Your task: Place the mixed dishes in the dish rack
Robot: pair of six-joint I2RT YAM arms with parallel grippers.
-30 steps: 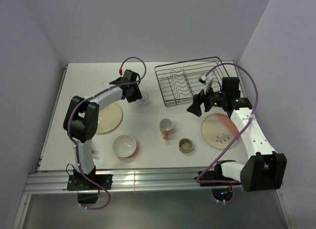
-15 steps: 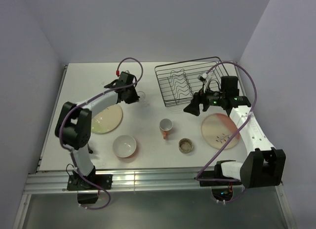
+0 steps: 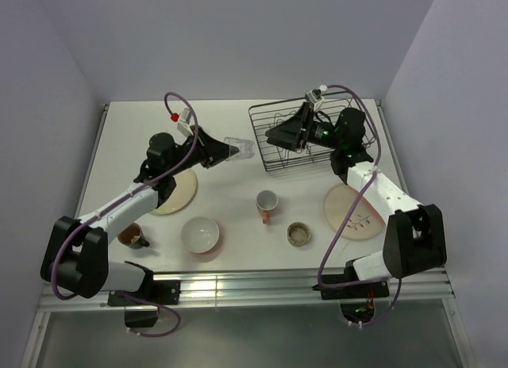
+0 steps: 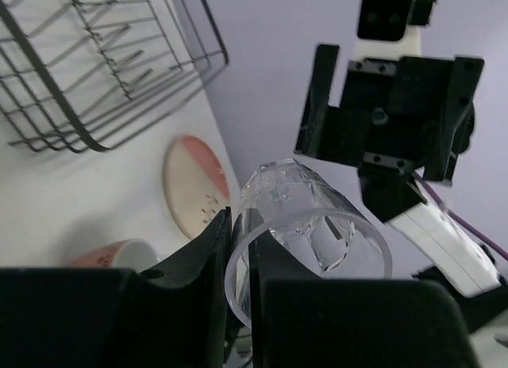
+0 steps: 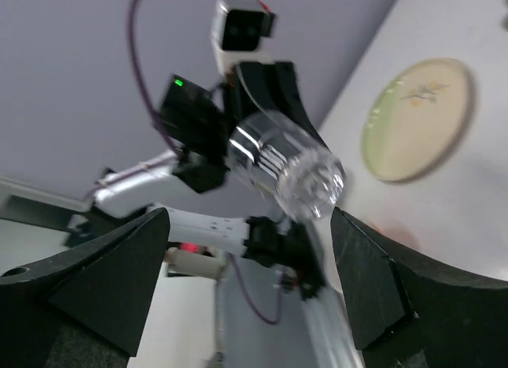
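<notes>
Left gripper (image 3: 220, 150) is clamping the clear glass (image 3: 240, 149) sideways in midair. Right gripper (image 3: 276, 136) is gaping wide — empty — facing it.

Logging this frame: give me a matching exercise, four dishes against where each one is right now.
Things:
1. clear drinking glass
2. white round bowl
3. cream-and-pink plate with a sprig drawing
4. small brown cup

Places:
A. flat on the right side of the table
B. gripped in the left tool, lifted off the table
C. near the table's left front corner
D. open side up, just in front of the cream round plate

Pairs: 1-B, 2-D, 3-A, 4-C
</notes>
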